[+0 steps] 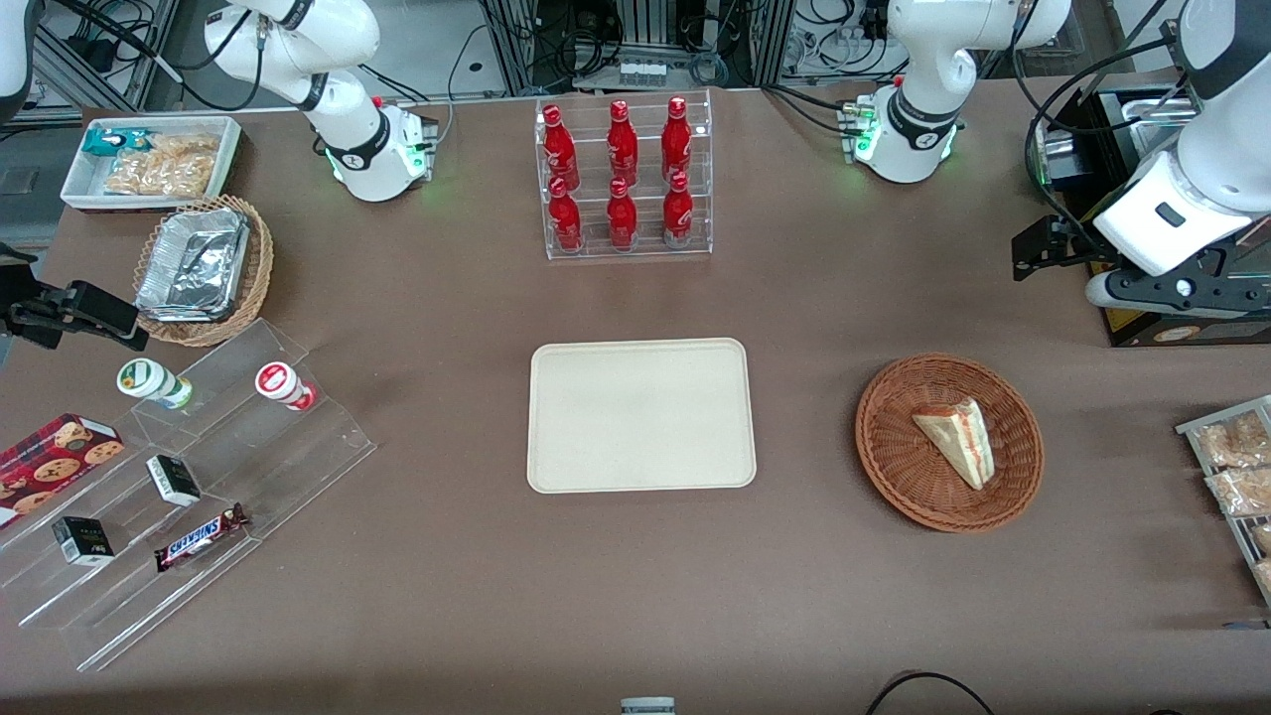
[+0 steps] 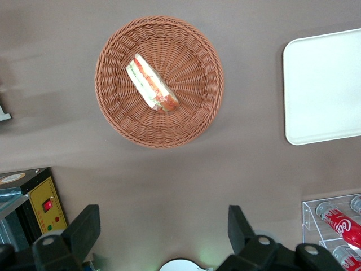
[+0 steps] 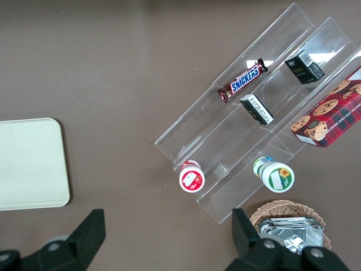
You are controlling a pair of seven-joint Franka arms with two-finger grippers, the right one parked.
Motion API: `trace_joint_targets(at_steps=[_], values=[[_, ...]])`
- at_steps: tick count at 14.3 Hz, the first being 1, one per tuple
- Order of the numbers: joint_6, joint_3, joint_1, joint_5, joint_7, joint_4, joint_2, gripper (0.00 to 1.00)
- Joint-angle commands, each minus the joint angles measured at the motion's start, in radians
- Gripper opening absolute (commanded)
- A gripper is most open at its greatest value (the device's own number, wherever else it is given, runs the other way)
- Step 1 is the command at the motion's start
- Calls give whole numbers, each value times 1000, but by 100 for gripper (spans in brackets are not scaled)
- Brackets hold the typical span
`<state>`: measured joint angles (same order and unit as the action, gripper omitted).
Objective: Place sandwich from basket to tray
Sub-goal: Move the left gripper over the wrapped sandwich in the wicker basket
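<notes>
The sandwich (image 1: 955,437), a pale bread wedge with red and green filling, lies in the round reddish-brown wicker basket (image 1: 894,467). Both show in the left wrist view: the sandwich (image 2: 151,84) in the basket (image 2: 192,113). The flat beige tray (image 1: 640,415) lies empty at the table's middle, beside the basket; part of the tray (image 2: 327,84) shows in the left wrist view too. My left gripper (image 1: 1038,250) hangs high above the table, farther from the front camera than the basket and toward the working arm's end. My left gripper (image 2: 162,228) is open and empty.
A clear rack of red bottles (image 1: 624,179) stands farther from the front camera than the tray. A black and yellow box (image 1: 1142,328) sits under my arm. Bagged snacks (image 1: 1236,457) lie at the working arm's end. A clear stepped shelf (image 1: 199,477) and a tan basket with foil trays (image 1: 199,268) stand at the parked arm's end.
</notes>
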<state>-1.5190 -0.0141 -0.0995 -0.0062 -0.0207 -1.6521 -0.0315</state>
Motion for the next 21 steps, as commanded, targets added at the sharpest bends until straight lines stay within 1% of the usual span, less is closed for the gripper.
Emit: trace_joint_targets(at_steps=[1,5,9,11,13,17,18,21], values=[[17,22,-13,-23,34,6,-13,100],[17,20,-12,-14,44,-5,40,100],[-33,20,-14,-12,44,-50,120,100],[-148,20,-16,-11,44,-113,146,100],[-301,20,-14,-9,44,-220,147,100],[-544,23,-2,-20,57,-383,145,100],[-606,23,7,-21,77,-417,147,100],[-798,23,14,-23,235,-512,162,100]])
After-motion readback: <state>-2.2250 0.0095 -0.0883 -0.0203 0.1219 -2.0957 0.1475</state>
